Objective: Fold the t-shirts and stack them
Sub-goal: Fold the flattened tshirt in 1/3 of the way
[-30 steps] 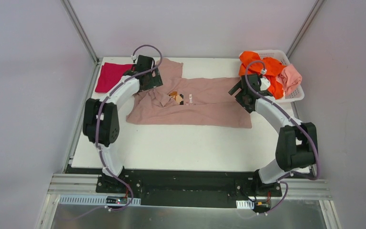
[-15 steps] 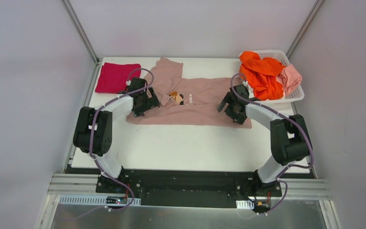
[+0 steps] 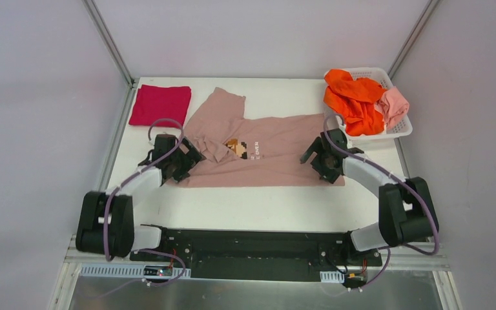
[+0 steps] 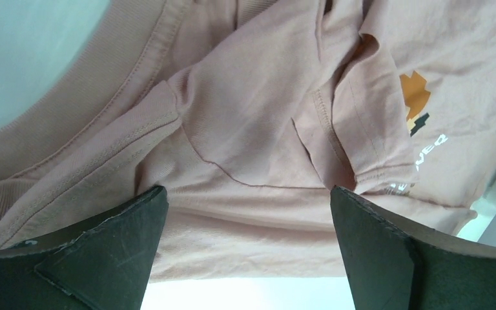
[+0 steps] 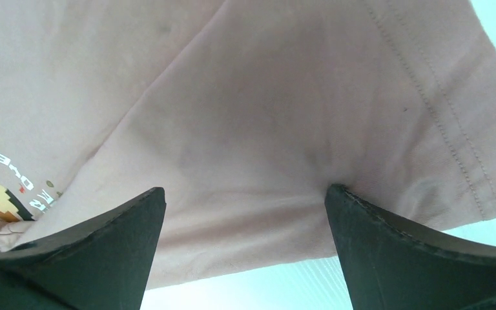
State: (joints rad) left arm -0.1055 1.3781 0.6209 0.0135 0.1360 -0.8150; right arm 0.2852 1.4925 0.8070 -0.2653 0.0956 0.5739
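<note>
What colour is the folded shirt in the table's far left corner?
Crimson; the folded shirt shows best in the top view.

I find both arms stretched forward and low, elbows folded out to the sides. The left arm (image 3: 135, 186) turns its wrist inward, and the left jaws stand wide apart. The right arm (image 3: 369, 173) mirrors it, with the right jaws equally wide apart.

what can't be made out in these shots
Top view: the left gripper hides the pink tee's left end; the right gripper hides part of its right edge.
Top view: the text is too small to read; in the left wrist view folds cut it off.
Top view: the orange tee and salmon tee hide the basket's inside.
Wrist views: whether either gripper touches cloth is unclear.
</note>
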